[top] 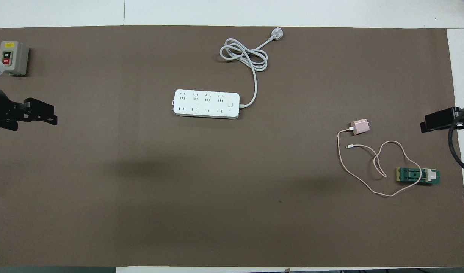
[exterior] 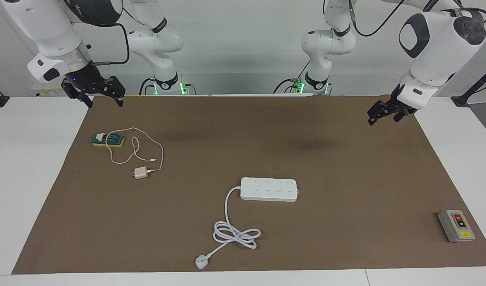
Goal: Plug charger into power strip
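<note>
The pale pink charger lies on the brown mat toward the right arm's end, its thin pink cable looping nearer to the robots. The white power strip lies flat mid-mat, sockets up, farther from the robots than the charger. Its thick cord coils away to a white plug. My right gripper hangs open and empty above the mat's edge at its own end. My left gripper hangs open and empty above the mat at the left arm's end.
A green-and-yellow block with a white switch sits under the cable loop, nearer to the robots than the charger. A grey box with red and black buttons stands at the left arm's end, farther from the robots than the power strip.
</note>
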